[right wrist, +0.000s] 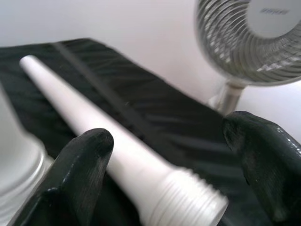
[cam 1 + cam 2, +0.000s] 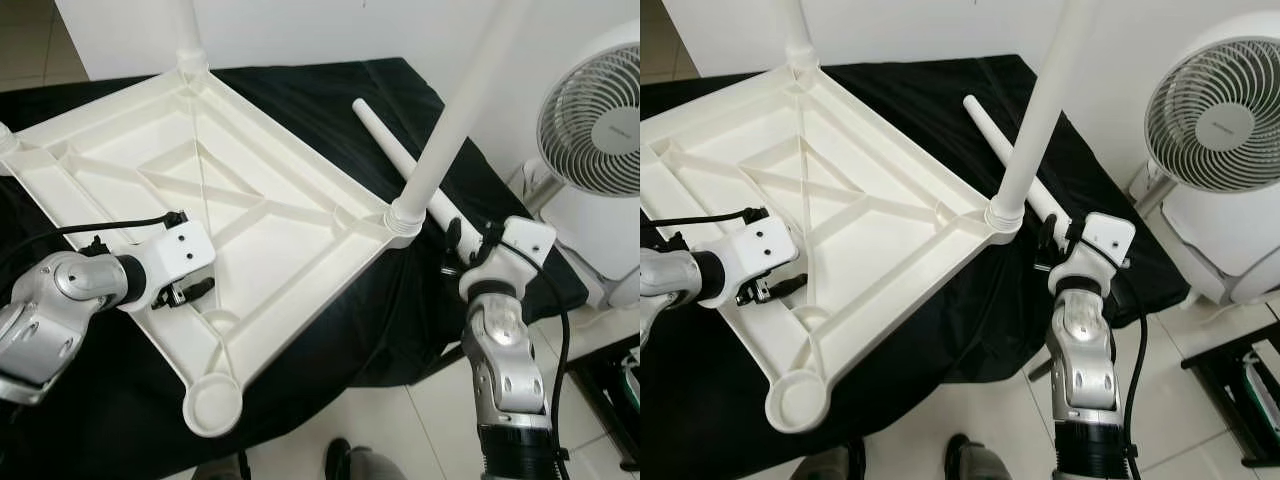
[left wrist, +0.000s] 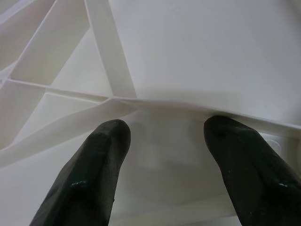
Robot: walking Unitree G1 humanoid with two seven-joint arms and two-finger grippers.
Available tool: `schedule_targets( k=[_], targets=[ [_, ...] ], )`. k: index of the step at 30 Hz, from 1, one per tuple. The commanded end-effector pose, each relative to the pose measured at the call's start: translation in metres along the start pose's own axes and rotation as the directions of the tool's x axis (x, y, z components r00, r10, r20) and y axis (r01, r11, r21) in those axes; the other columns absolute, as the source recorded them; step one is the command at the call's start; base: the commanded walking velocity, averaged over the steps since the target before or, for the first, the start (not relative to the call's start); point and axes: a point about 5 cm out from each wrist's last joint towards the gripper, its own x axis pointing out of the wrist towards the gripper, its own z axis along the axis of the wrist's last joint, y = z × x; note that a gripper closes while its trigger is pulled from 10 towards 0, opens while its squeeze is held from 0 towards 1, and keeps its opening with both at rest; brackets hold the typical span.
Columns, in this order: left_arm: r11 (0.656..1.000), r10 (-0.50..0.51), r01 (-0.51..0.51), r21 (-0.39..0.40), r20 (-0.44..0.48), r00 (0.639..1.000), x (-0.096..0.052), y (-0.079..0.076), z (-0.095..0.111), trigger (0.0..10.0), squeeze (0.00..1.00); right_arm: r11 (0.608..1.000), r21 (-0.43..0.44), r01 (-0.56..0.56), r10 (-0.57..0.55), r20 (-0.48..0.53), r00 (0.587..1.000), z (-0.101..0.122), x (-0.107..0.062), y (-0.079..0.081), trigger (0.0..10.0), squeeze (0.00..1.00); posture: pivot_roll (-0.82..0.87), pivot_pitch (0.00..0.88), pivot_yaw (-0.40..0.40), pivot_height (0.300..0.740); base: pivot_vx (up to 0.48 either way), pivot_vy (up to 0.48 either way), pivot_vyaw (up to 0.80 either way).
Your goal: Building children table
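From the head, the white tabletop [image 2: 230, 220] lies upside down on a black cloth [image 2: 330, 90], a loose table leg [image 2: 395, 150] beside it. The left gripper [image 3: 164, 141] sits spread between its ribs. The right gripper [image 1: 169, 155] gapes around the leg's threaded end, near a fan [image 1: 249, 33].

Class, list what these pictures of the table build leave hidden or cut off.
- Screwed-in leg: upper end cut by the eye views' top edge.
- Loose leg: middle part behind that upright leg.
- Tabletop: far left corner cut by the frame edge.
- Right gripper: whether it touches the loose leg is unclear.
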Motion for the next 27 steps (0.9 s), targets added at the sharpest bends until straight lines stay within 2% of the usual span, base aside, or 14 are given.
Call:
schedule_targets(
  k=[1, 7, 9, 12, 13, 17, 20, 22, 27],
  targets=[
    [0.971, -0.239, 0.239, -0.006, 0.010, 0.971, 0.004, -0.025, 0.001, 10.0, 0.00, 0.998, -0.010, 0.062, -0.063, -0.012, 0.998, -0.005, 0.003, -0.006, 10.0, 0.00, 0.08, 0.191, -0.051, 0.740, 0.000, 0.000, 0.00],
    [0.968, -0.252, 0.252, -0.007, 0.019, 0.968, 0.004, -0.029, 0.003, 10.0, 0.00, 0.994, 0.004, 0.108, -0.108, 0.016, 0.994, 0.000, 0.017, 0.000, 10.0, 0.00, 0.09, 0.188, -0.048, 0.740, 0.000, 0.000, 0.00],
    [0.965, -0.261, 0.261, -0.003, 0.026, 0.965, 0.005, -0.031, 0.005, 10.0, 0.00, 0.993, 0.026, 0.112, -0.113, 0.029, 0.993, 0.005, 0.023, 0.006, 10.0, 0.00, 0.09, 0.185, -0.045, 0.740, 0.000, 0.000, 0.00],
    [0.959, -0.284, 0.284, 0.010, 0.050, 0.958, 0.006, -0.035, 0.012, 10.0, 0.00, 0.993, 0.080, 0.091, -0.095, 0.046, 0.994, 0.014, 0.035, 0.025, 10.0, 0.00, 0.09, 0.185, -0.045, 0.740, 0.000, 0.000, 0.00],
    [0.959, -0.284, 0.284, 0.010, 0.050, 0.958, 0.006, -0.035, 0.012, 10.0, 0.00, 0.993, 0.080, 0.091, -0.095, 0.046, 0.994, 0.014, 0.035, 0.025, 10.0, 0.00, 0.09, 0.185, -0.045, 0.740, 0.000, 0.000, 0.00],
    [0.952, -0.305, 0.304, 0.025, 0.086, 0.948, 0.008, -0.040, 0.022, 10.0, 0.00, 0.994, 0.112, 0.016, -0.023, 0.063, 0.998, 0.021, 0.045, 0.040, 10.0, 0.00, 0.10, 0.181, -0.046, 0.740, 0.000, 0.000, 0.00],
    [0.949, -0.315, 0.313, 0.033, 0.099, 0.944, 0.009, -0.043, 0.026, 10.0, 0.00, 0.993, 0.119, -0.017, 0.010, 0.063, 0.998, 0.022, 0.048, 0.045, 10.0, 0.00, 0.10, 0.181, -0.046, 0.740, 0.000, 0.000, 0.00],
    [0.943, -0.332, 0.328, 0.050, 0.124, 0.935, 0.013, -0.046, 0.034, 10.0, 0.00, 0.983, 0.155, -0.093, 0.083, 0.068, 0.994, 0.027, 0.054, 0.059, 10.0, 0.00, 0.10, 0.184, -0.047, 0.740, 0.000, 0.000, 0.00],
    [0.940, -0.342, 0.337, 0.062, 0.146, 0.928, 0.016, -0.049, 0.041, 10.0, 0.00, 0.971, 0.187, -0.149, 0.138, 0.070, 0.988, 0.033, 0.061, 0.072, 10.0, 0.00, 0.10, 0.184, -0.047, 0.740, 0.000, 0.000, 0.00]
  ],
)
